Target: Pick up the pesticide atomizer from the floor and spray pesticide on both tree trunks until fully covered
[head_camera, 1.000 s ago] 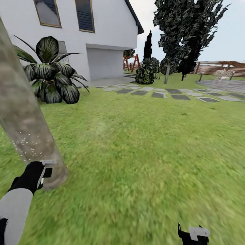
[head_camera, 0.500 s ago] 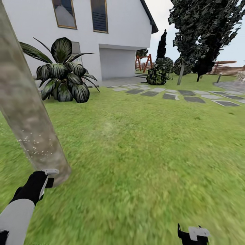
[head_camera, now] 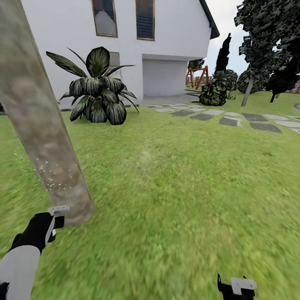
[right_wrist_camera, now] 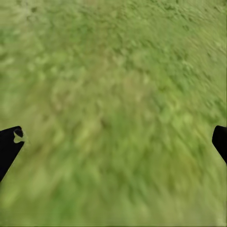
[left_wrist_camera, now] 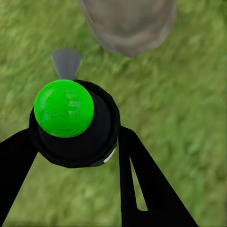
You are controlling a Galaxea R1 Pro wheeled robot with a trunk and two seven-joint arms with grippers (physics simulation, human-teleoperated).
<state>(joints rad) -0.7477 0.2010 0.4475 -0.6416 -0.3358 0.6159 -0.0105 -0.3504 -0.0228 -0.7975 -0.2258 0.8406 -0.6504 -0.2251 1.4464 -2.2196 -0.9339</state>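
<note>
Step in hand: spraying the first tree trunk (head_camera: 39, 125), by my reading; pale specks sit low on its bark, just above the base.
Left gripper (left_wrist_camera: 75, 156): at the far left of the head view, low and near the foot of the trunk, its black fingers (left_wrist_camera: 142, 184) clamped on the pesticide atomizer (left_wrist_camera: 73, 120).
Atomizer: held in that grip, green cap (left_wrist_camera: 64, 108) toward the wrist camera, grey nozzle (left_wrist_camera: 66, 63) aimed at the trunk's base.
Left arm pose: white forearm (head_camera: 18, 266) reaching up from the lower left corner, black wrist turned toward the trunk.
Next move: likely raising or sweeping the nozzle, since the specks cover only a low band and the upper bark looks bare.
Lawn (head_camera: 187, 187): open grass in the middle.
Second tree (head_camera: 266, 37): far right, well apart, beyond the stepping stones (head_camera: 229, 121).
Right gripper (head_camera: 236, 287): low at the right edge, fingers spread apart over grass, holding nothing.
</note>
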